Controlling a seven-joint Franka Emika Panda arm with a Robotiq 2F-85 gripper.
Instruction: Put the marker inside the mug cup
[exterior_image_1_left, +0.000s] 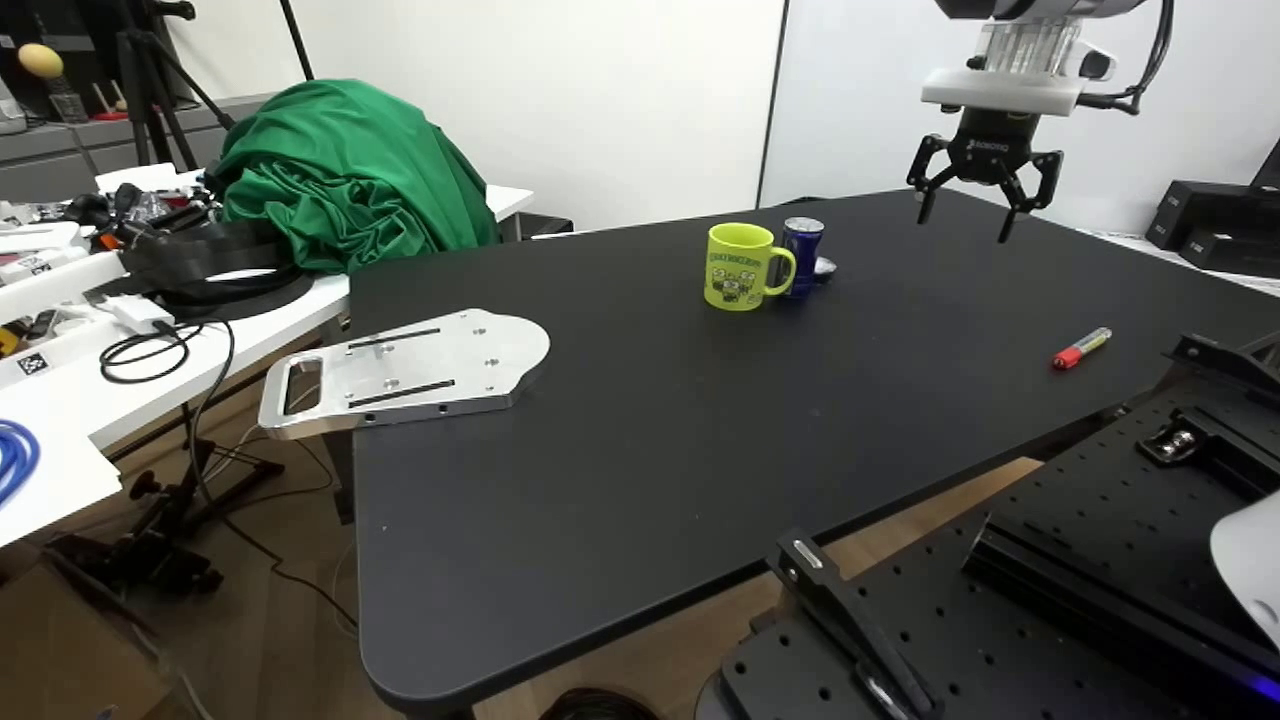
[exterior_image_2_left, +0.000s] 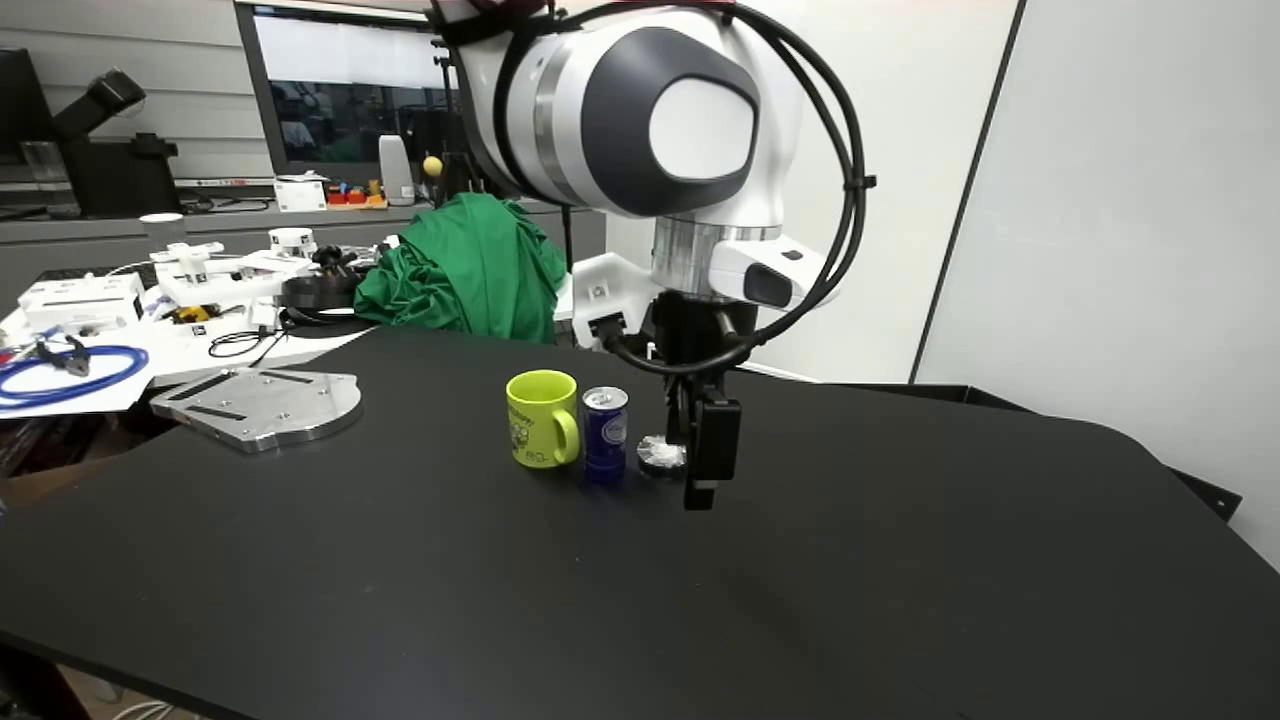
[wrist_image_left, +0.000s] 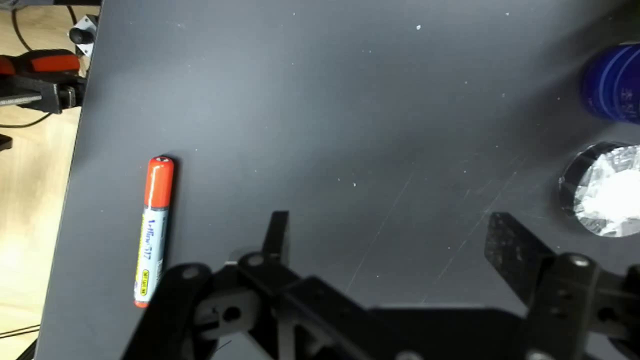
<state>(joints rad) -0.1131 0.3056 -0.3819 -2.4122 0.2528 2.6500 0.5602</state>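
The fingers (wrist_image_left: 515, 245) hang apart above the table (exterior_image_1_left: 600, 480), the red-capped Artline marker (wrist_image_left: 156, 215) lying near its edge and the yellow-green mug (exterior_image_1_left: 735, 268) standing beside a blue can (exterior_image_2_left: 605, 440).
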